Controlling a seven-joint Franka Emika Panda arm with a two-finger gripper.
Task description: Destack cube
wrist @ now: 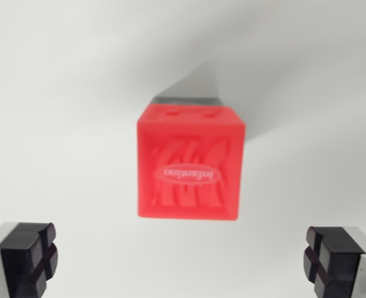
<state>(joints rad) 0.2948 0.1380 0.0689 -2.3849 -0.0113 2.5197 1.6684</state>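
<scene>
Red plastic cube (189, 162) sits near the centre of the wrist view, slightly right of the midline, its top face bearing a raised pattern and an oval logo. A dark edge of a second cube (186, 99) shows just beyond its far side, so the red cube appears to rest on top of it; how squarely the two line up cannot be told. Both stand on the plain white bench (58, 93). The jaws (181, 261) are spread wide and hold nothing, with one finger pad (28, 257) at the lower left and the other at the lower right. Procedure, as judged: shift the jaws toward the cube until it lies midway between the pads, descend only to the upper cube's sides, close evenly, then lift straight up so the lower cube is not dragged
</scene>
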